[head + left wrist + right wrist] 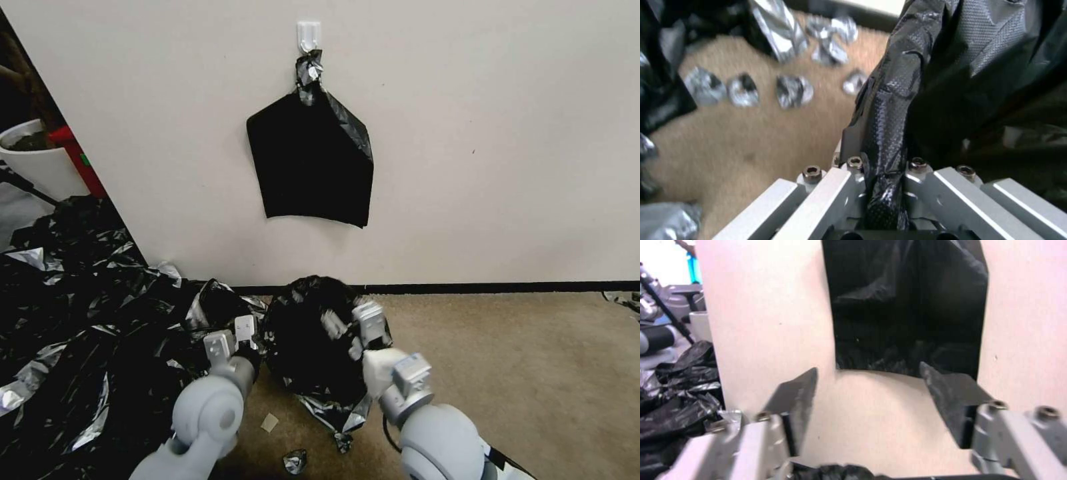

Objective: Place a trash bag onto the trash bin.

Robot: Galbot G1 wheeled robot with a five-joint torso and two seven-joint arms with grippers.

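Floor: you're facing tan carpet below a white wall.
Trash bag: it's sitting draped at the wall's foot.
Left gripper: it's pinching the bag's edge.
Right gripper: its fingers are standing spread, holding nothing.

black sheaf on white hook, heaped bags, carpet

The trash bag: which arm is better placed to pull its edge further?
Probably the left. The left gripper is shut on the trash bag beside the heap, while the right gripper is open, facing the wall.
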